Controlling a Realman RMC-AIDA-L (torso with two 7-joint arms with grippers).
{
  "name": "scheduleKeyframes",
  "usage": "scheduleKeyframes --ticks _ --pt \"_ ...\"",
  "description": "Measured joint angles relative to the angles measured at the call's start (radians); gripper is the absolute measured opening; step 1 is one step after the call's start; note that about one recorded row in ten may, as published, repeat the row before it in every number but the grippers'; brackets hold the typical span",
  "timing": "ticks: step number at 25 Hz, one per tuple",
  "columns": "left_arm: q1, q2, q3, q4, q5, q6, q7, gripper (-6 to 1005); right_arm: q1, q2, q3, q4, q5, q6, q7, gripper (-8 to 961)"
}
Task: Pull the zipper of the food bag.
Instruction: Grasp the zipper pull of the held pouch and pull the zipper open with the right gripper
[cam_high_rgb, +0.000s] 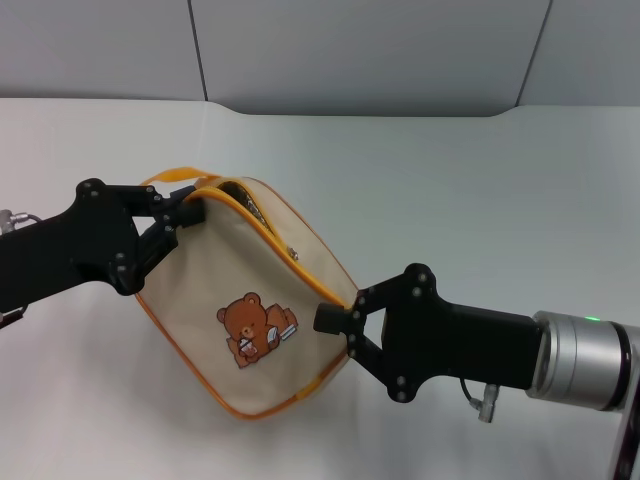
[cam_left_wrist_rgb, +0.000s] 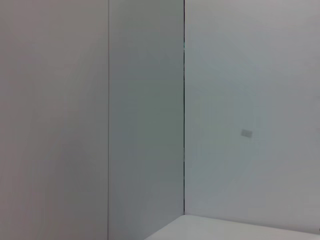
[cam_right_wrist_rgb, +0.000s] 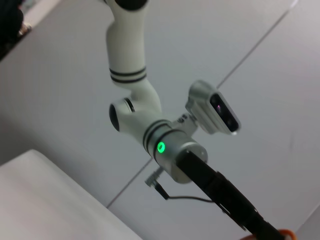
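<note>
White desk (cam_high_rgb: 480, 190) fills my head view, grey wall panels (cam_high_rgb: 350, 50) behind. I see the food bag (cam_high_rgb: 245, 300) tilted between both arms. My left end effector (cam_high_rgb: 190, 213) is clamped on its upper corner; my right end effector (cam_high_rgb: 335, 318) pinches the zipper (cam_high_rgb: 275, 232) end at the bag's right corner.

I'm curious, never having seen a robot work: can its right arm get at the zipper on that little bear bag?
Probably yes. The right gripper already sits at the bag's right corner, where the zipper ends, with the bag's fabric between its jaws. The left gripper grips the opposite top corner, steadying the bag.
</note>
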Motion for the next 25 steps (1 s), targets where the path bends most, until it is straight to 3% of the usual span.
scheduleKeyframes --ticks 7,12,17,25 --pt "0.000 0.002 -0.002 0.000 0.000 0.002 -0.007 61 -0.039 0.000 0.020 -0.001 0.015 -0.030 0.026 0" --pt "-0.003 0.000 0.004 0.000 0.001 0.010 -0.001 61 -0.053 -0.004 0.063 -0.067 0.040 -0.023 0.208 0" --pt "-0.004 -0.001 0.007 0.000 0.004 0.017 0.002 61 -0.032 -0.004 0.058 -0.107 0.040 0.022 0.369 120" --pt "-0.004 -0.001 0.009 0.003 0.006 0.041 0.004 62 0.004 0.001 0.051 -0.084 0.031 0.079 0.387 273"
